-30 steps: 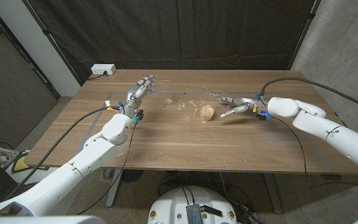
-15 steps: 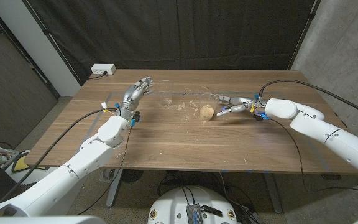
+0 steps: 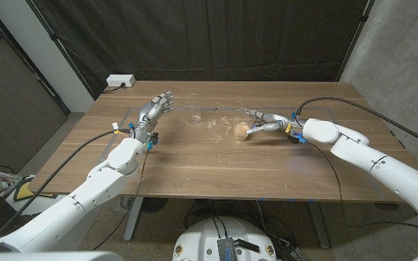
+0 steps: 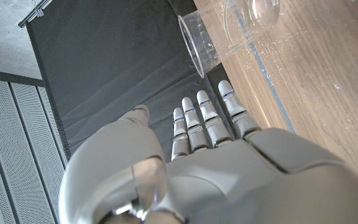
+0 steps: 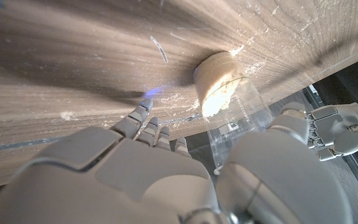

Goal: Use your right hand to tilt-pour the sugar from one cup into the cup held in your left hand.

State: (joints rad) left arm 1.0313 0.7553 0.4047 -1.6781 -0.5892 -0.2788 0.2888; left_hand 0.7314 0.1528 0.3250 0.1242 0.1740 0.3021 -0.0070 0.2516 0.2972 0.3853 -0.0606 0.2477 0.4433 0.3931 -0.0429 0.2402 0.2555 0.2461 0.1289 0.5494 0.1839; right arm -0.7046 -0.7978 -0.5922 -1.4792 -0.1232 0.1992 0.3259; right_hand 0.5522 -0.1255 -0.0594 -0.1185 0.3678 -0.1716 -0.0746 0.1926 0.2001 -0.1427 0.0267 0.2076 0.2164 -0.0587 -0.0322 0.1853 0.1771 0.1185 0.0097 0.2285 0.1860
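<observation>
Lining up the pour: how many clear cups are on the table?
2. The cup with sugar stands mid-table by the right hand; the empty cup stands near the left hand.

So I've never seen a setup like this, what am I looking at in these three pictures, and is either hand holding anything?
This is a robot with two white arms at a wooden table. One picture looks down from its head; the other two come from cameras on its wrists. The right hand is open beside a clear cup of sugar, not holding it. The left hand is open, near an empty clear cup. Spilled grains dot the wood.
</observation>
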